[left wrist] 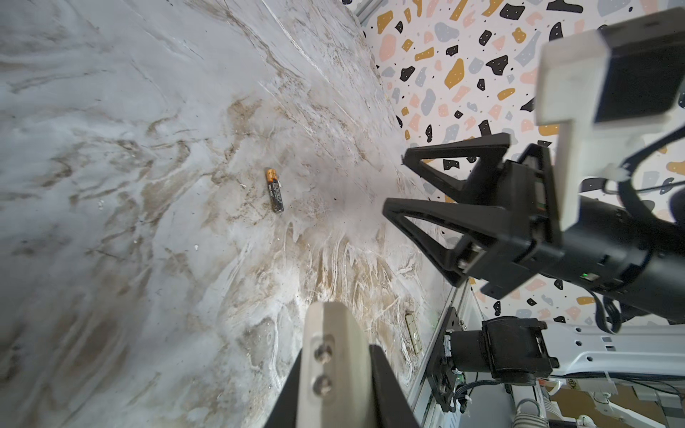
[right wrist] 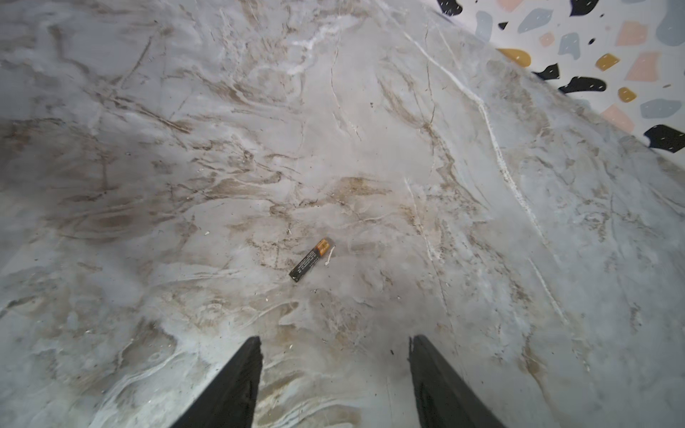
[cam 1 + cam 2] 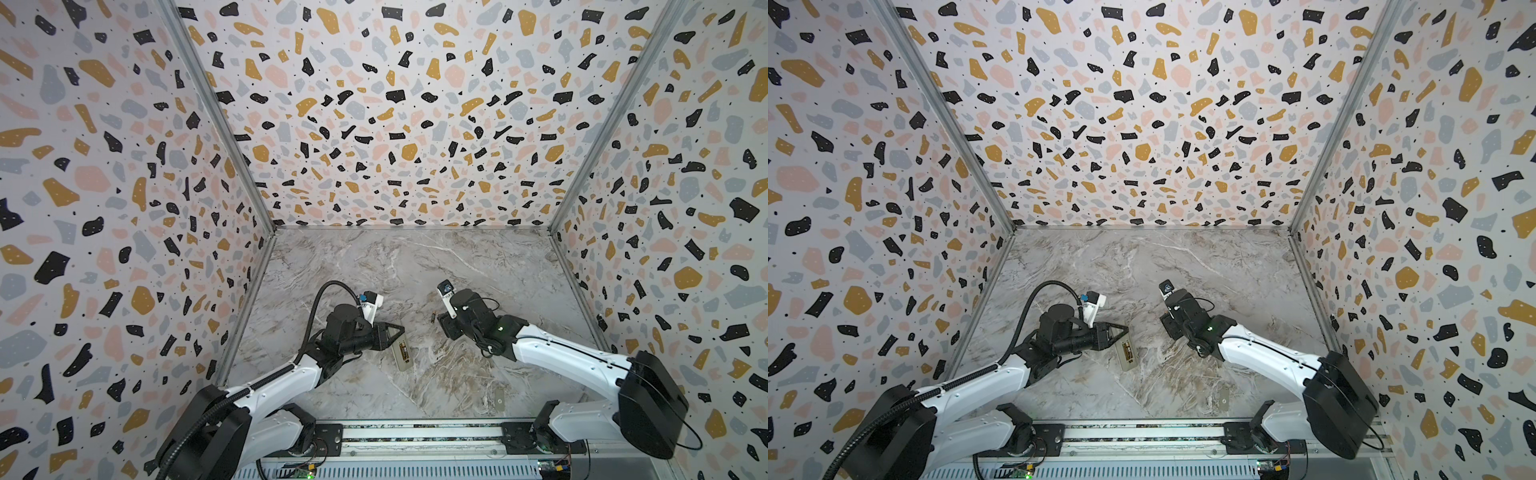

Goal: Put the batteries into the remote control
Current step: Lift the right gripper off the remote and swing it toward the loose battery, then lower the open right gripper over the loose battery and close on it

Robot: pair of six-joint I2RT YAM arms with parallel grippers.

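- Left gripper [image 3: 397, 334] clamps the far end of the remote [image 3: 402, 353], which is held back-up above the table [image 3: 415, 270], left of centre.
- Right gripper [image 2: 333, 338] hangs with jaws apart, just short of the loose battery [image 2: 312, 259], which lies near the remote's right.
- Likely best: turn the jaws square across the battery's middle, lower, and close gently so it cannot roll.
- Match its gold end to the open slot.

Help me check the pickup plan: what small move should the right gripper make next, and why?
Probably ease the right gripper forward and down to straddle the battery: its jaws are open and empty, the battery lies loose on the table just ahead, and the left gripper is shut on the remote control.
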